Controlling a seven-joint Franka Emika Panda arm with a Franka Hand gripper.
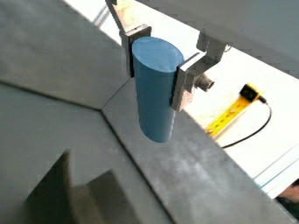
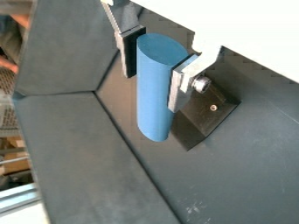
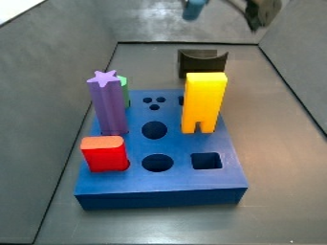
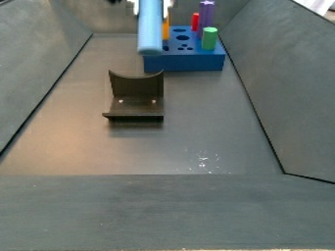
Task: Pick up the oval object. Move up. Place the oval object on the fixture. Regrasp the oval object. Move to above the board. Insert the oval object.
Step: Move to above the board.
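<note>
The oval object (image 1: pixel 155 87) is a smooth grey-blue peg that hangs at a slant, clamped near its upper end between the silver fingers (image 1: pixel 131 54) of my gripper (image 1: pixel 156 63). Both wrist views show it, and its lower end (image 2: pixel 156 122) is free in the air. In a side view the peg (image 4: pixel 151 29) hangs high above the floor, between the fixture (image 4: pixel 135 93) and the board (image 4: pixel 190 61). The dark fixture with its curved notch (image 3: pixel 201 61) stands behind the blue board (image 3: pixel 128 191). Its base plate (image 2: pixel 214 112) shows just past the peg.
On the board stand a purple star-topped peg (image 3: pixel 107 100), a red block (image 3: pixel 103 153) and a yellow arch-shaped block (image 3: pixel 205 100). Several of its holes are open (image 3: pixel 155 130). Sloped grey walls (image 4: pixel 53 78) ring the floor. A yellow and black device with a cable lies outside.
</note>
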